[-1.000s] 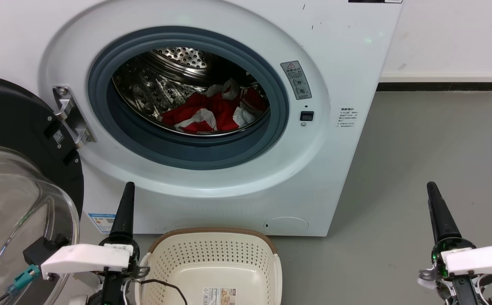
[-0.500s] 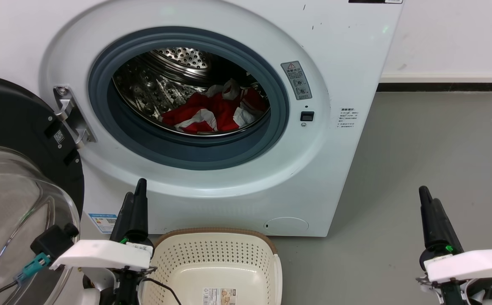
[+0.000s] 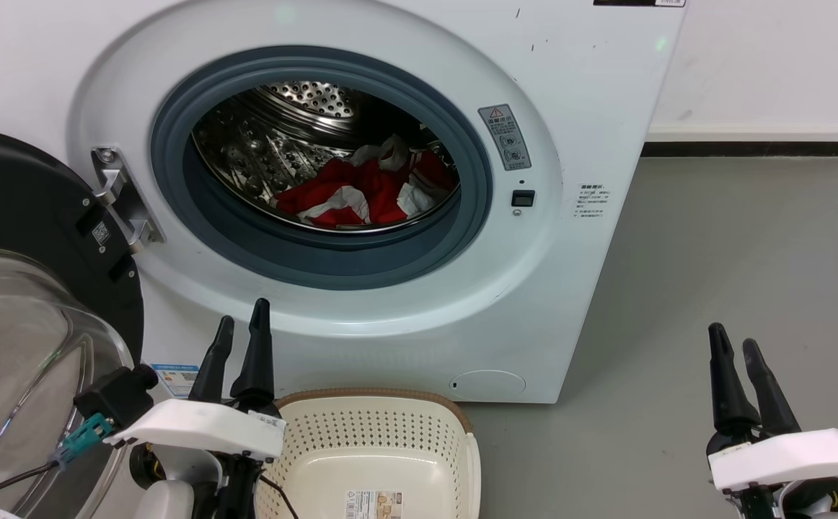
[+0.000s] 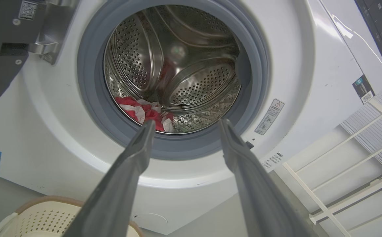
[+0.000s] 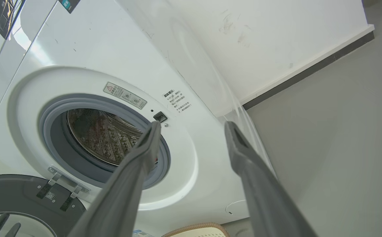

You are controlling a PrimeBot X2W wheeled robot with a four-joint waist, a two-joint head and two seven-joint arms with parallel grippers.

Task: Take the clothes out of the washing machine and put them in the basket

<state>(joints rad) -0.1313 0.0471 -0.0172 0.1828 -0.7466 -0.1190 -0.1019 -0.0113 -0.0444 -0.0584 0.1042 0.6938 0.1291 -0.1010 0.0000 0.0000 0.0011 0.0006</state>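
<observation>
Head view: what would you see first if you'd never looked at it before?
The bright red clothes lie low in the shiny drum of the big white washing machine, whose door hangs open on the left. Below it sits the cream basket, no clothes inside, with the left fingers spread beside it and the right fingers spread at the lower right.

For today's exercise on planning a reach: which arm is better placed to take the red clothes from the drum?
Left, most likely. The left pincer is open in front of the washing machine, aimed at the clothes inside. The right pincer, also open, stands off to the machine's side.
</observation>
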